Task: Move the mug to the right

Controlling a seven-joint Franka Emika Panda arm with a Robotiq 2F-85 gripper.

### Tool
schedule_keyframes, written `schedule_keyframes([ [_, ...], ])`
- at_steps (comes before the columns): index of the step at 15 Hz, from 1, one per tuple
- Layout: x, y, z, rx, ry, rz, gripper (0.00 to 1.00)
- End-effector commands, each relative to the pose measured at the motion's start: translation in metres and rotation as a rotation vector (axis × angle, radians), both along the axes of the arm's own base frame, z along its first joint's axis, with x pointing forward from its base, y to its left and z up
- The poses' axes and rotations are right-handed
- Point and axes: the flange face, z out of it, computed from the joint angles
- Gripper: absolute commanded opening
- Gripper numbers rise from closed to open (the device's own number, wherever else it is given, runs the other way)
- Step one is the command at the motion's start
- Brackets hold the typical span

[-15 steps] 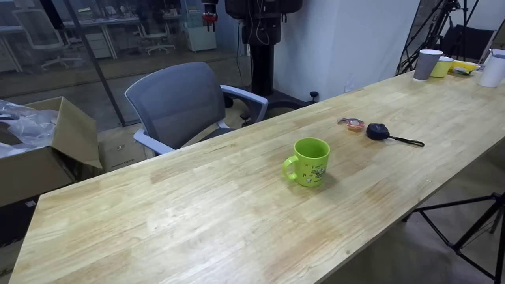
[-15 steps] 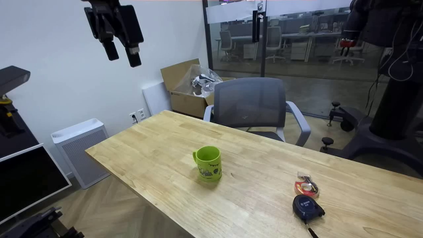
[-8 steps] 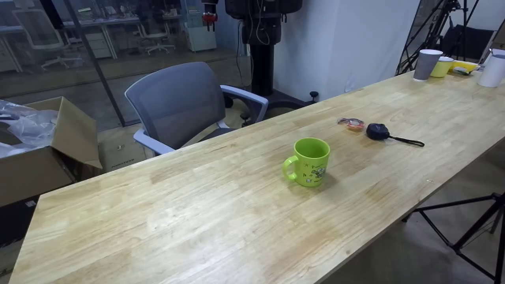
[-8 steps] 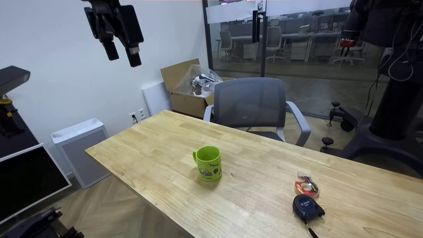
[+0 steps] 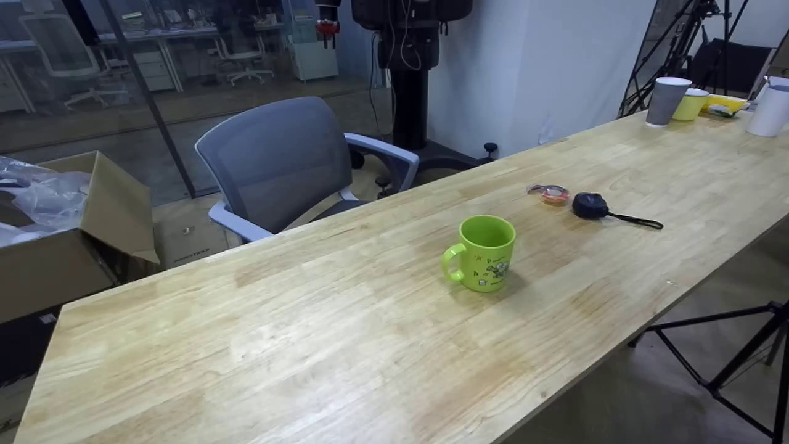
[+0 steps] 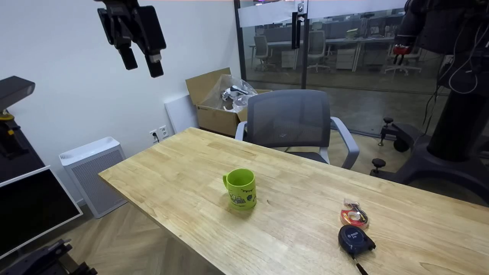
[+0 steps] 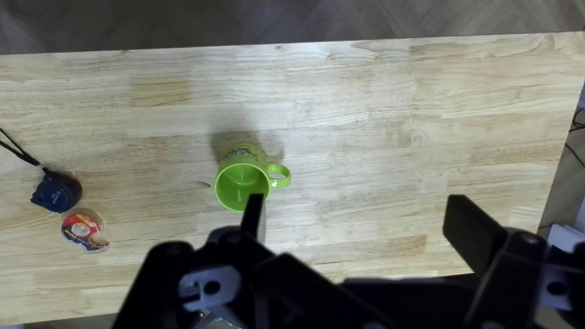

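Observation:
The bright lime-green mug stands upright on the wooden table. It shows in both exterior views (image 5: 490, 262) (image 6: 243, 194) and in the wrist view (image 7: 242, 178). Its handle points left in both exterior views and right in the wrist view. My gripper (image 6: 142, 67) hangs high above the table in an exterior view, its two black fingers spread apart with nothing between them. In the wrist view the gripper (image 7: 355, 201) is wide open, and its left fingertip overlaps the mug's rim in the picture. The gripper is well above the mug and apart from it.
A dark blue tape measure (image 6: 353, 240) with a black strap lies beside a small red tape dispenser (image 6: 354, 217). A grey cup (image 5: 667, 102), a yellow-green cup (image 5: 691, 105) and a white cup (image 5: 769, 111) stand at the table's far end. A chair (image 6: 289, 118) stands against the table.

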Motion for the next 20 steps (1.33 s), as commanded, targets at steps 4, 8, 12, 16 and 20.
schedule_keyframes([
  [4,0.011,-0.003,-0.002,0.000,0.002,-0.004,1.00],
  [8,0.029,-0.009,-0.010,0.007,-0.001,-0.009,1.00],
  [12,0.051,-0.013,-0.024,0.001,-0.002,-0.017,1.00],
  [16,0.077,-0.017,-0.042,-0.021,0.009,-0.029,1.00],
  [20,0.100,-0.024,-0.064,-0.052,0.035,-0.037,1.00],
])
